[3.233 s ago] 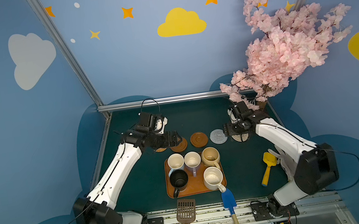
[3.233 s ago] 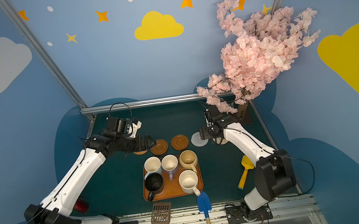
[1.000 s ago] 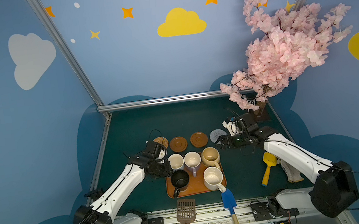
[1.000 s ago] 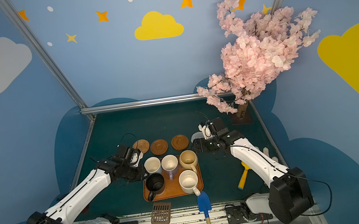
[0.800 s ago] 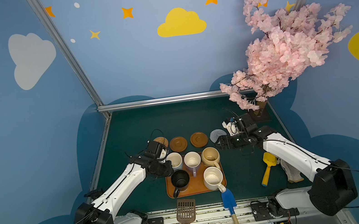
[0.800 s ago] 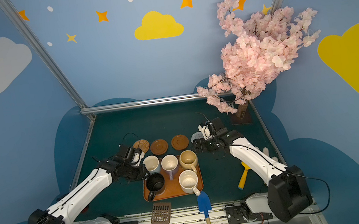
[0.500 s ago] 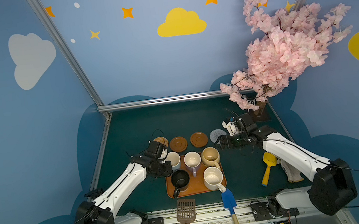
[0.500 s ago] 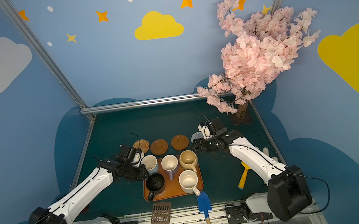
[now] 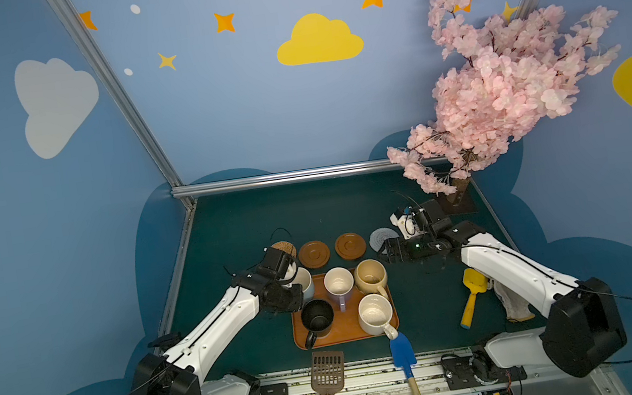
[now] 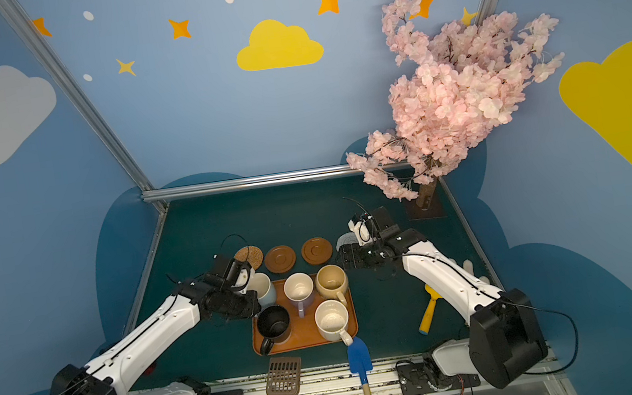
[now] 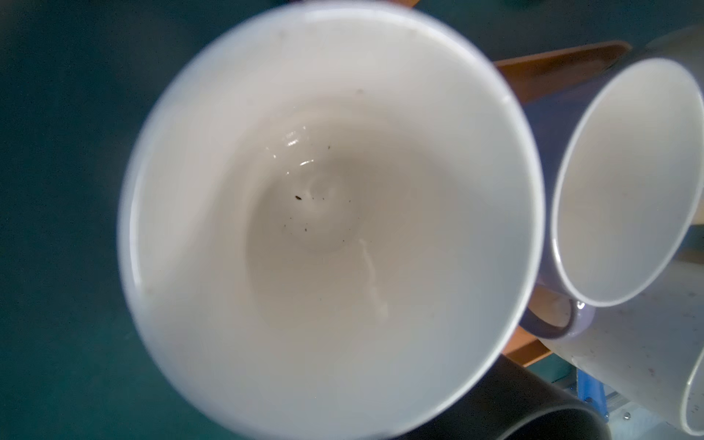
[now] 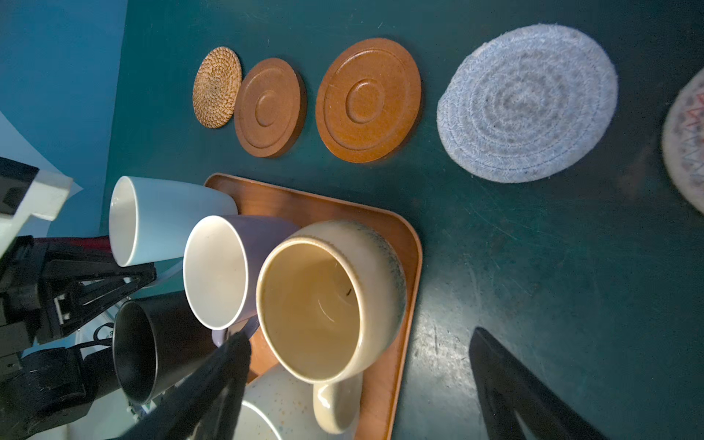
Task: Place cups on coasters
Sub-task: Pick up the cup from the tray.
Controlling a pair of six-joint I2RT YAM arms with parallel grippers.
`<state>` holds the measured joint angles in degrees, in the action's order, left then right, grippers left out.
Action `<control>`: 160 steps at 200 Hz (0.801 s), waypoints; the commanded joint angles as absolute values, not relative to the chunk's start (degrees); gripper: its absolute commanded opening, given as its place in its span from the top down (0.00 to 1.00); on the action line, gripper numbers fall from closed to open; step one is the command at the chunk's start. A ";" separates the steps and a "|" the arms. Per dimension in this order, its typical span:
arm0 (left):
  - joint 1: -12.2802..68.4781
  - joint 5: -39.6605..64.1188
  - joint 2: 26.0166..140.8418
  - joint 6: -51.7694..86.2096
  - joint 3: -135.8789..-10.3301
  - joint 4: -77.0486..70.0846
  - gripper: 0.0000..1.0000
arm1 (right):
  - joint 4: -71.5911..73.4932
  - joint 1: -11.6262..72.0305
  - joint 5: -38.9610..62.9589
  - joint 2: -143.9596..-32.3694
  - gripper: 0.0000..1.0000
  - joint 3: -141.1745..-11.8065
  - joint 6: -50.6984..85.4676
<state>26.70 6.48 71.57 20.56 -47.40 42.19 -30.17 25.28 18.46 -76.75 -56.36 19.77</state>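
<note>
Several mugs stand on the orange tray (image 9: 342, 335): light blue mug (image 9: 304, 282) (image 11: 327, 213) at its far left corner, lavender (image 9: 339, 283), tan (image 9: 370, 275) (image 12: 324, 304), black (image 9: 317, 318), cream (image 9: 373, 315). My left gripper (image 12: 150, 274) (image 9: 296, 289) is shut on the light blue mug's handle side. My right gripper (image 12: 358, 335) (image 9: 391, 251) hangs open just right of the tan mug. Behind the tray lie bare coasters: rattan (image 9: 283, 248), two wood ones (image 9: 314, 254) (image 9: 349, 246), grey rope (image 12: 527, 103), and a cream one (image 12: 689, 141) at the frame edge.
A brown slotted spatula (image 9: 326, 373) and a blue scoop (image 9: 404, 356) lie at the table's front edge. A yellow scoop (image 9: 473, 296) lies under my right arm. The pink blossom tree (image 9: 500, 88) stands at the back right corner.
My left arm came down from the coasters to the tray's left side and its gripper closed at the light blue mug, which shifted slightly left. The right gripper drew back and now holds still.
</note>
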 commanded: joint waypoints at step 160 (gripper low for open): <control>23.78 -4.65 77.00 14.08 -66.53 49.39 0.96 | -26.24 25.56 19.42 -74.49 0.11 -58.89 20.62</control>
